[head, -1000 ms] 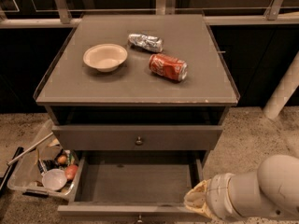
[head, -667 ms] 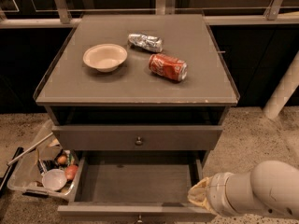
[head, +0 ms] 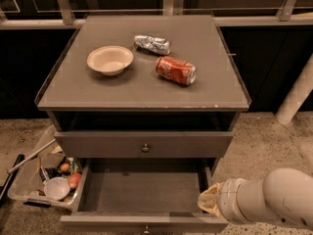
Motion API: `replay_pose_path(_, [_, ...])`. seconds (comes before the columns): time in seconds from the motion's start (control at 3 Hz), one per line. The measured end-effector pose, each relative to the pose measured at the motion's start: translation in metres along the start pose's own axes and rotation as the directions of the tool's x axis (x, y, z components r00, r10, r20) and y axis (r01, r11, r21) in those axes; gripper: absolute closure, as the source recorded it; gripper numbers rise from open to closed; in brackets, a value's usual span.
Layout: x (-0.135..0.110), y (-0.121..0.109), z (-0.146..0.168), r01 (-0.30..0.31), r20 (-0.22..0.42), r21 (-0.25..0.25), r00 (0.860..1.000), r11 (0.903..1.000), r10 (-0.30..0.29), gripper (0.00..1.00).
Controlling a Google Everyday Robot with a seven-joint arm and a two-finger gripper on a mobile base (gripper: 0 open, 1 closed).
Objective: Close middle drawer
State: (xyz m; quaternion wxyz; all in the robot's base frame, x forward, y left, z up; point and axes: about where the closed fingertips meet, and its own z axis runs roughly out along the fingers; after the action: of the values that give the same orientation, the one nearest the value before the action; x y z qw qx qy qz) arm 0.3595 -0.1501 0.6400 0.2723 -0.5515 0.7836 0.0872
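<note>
**Middle drawer wide open, closing not yet done**

The cabinet (head: 146, 89) has its upper drawer (head: 98, 145) shut flush. The middle drawer (head: 142, 190) below it is pulled far out toward the camera, its bare inside in full view and its front near the bottom edge of the view. By the look of it, the whole push inward is left to do.

The arm (head: 274, 197) reaches in from the lower right. The gripper (head: 208, 204) sits at the drawer's right front corner, at or just beside its side wall. It is pressed together; whether it touches the wood cannot be told.

A plastic bin (head: 19, 182) of odds and ends lies on the floor to the left. On the cabinet top are a bowl (head: 110, 59), a red can (head: 176, 70) and a crumpled silver wrapper (head: 152, 44).
</note>
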Motion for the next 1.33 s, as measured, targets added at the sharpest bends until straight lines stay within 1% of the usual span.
replay_pose_path(0.33, [0.004,0.009,0.013,-0.013,-0.002,-0.009,1.000,0.9999,0.013,1.00])
replay_pose_path(0.67, [0.019,0.026,0.044,-0.054,0.005,-0.020,0.998,0.9983,0.055,1.00])
replay_pose_path(1.0, [0.043,0.037,0.079,-0.093,0.035,0.001,0.995,0.9957,0.093,1.00])
replay_pose_path(1.33, [0.062,0.044,0.109,-0.109,0.075,0.026,0.991,0.9937,0.107,1.00])
